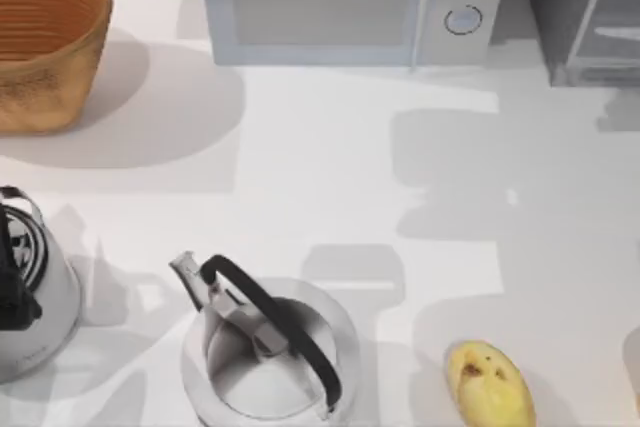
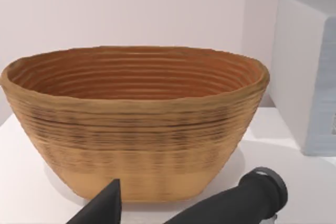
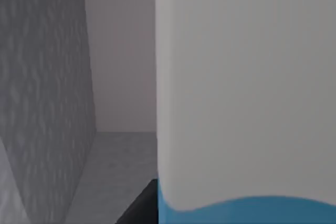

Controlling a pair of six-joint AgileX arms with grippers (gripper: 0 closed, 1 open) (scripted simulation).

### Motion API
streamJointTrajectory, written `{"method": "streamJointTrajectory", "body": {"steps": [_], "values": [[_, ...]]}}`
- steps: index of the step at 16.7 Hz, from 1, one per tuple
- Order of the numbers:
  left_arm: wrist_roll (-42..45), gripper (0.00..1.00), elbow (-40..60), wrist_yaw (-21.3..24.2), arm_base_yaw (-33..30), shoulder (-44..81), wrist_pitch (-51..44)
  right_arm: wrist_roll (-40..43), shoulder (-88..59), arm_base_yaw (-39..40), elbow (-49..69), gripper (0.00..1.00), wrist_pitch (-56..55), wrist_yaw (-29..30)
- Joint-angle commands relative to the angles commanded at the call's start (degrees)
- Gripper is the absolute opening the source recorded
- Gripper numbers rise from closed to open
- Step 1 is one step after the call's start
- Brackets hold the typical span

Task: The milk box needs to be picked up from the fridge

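The milk box (image 3: 247,93) stands inside the fridge (image 3: 42,103), close in front of the right wrist camera: a white face with a light blue band along its lower edge, cut off on three sides, so its top and base cannot be made out. Beside it are the grey textured inner wall of the fridge, the grey shelf floor and a pale rear wall. A dark edge, probably a finger of the right gripper, sits at the foot of the milk box; whether that claw is open or closed cannot be told. In the top view the fridge (image 1: 585,12) is cut off at the far right corner, just right of the white microwave (image 1: 350,2). On the white table (image 1: 330,167), the wicker basket (image 1: 45,42) stands left of the microwave; two kettles (image 1: 265,347) and a yellow potato (image 1: 490,382) lie well in front of it. Dark finger tips of the left gripper (image 2: 178,205), apart, sit near the basket (image 2: 134,121).
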State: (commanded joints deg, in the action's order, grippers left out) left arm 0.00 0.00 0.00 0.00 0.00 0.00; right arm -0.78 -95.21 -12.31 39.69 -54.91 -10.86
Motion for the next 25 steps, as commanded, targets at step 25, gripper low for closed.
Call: {"method": "streamJointTrajectory", "body": {"steps": [25], "values": [[0.00,1.00,0.00,0.00,0.00,0.00,0.00,0.78,95.21,12.31,-39.69,0.00,54.91,10.86]]}}
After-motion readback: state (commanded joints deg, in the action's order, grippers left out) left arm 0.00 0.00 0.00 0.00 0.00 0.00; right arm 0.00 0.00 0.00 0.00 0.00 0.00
